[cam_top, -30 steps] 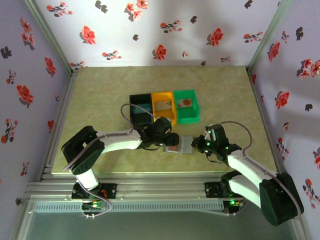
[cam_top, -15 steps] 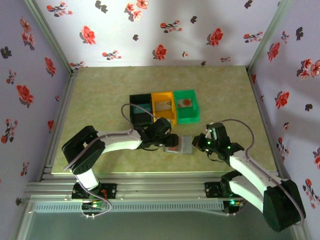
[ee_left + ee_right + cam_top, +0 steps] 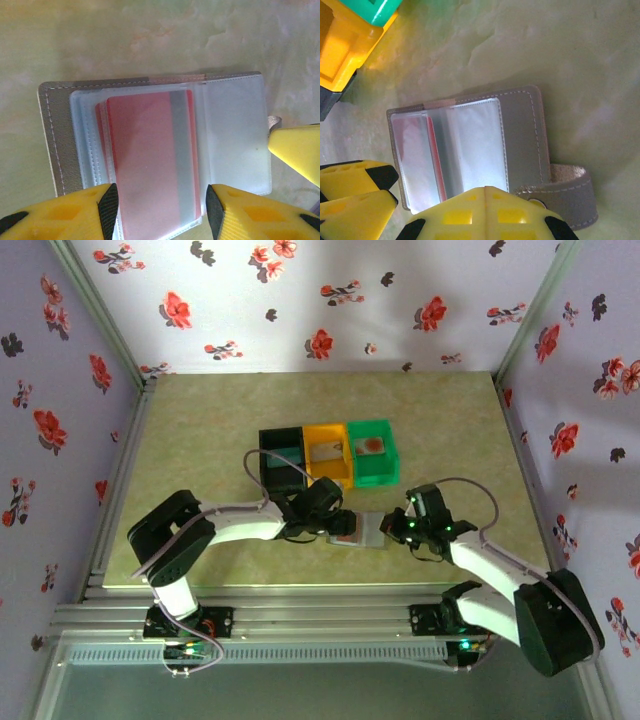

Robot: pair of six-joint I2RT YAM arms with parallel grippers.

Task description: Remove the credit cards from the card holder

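The card holder (image 3: 365, 530) lies open and flat on the table between my two grippers, its grey cover (image 3: 52, 130) under clear plastic sleeves. A red credit card (image 3: 145, 160) sits inside the front sleeve. My left gripper (image 3: 161, 212) is open, with its black pads (image 3: 109, 210) on either side of that sleeve's near end. My right gripper (image 3: 485, 195) is shut, its yellow tips at the edge of the clear sleeve near the strap (image 3: 570, 192). That right fingertip (image 3: 295, 150) shows at the holder's right edge.
Three bins stand in a row just behind the holder: black (image 3: 268, 472), orange (image 3: 345, 468) and green (image 3: 392, 468), each with a card lying inside. Flowered walls enclose the table. Open tabletop lies behind the bins and to the far left.
The right wrist has edged slightly left toward the holder and its arm has shifted. The left gripper and the holder have stayed put.
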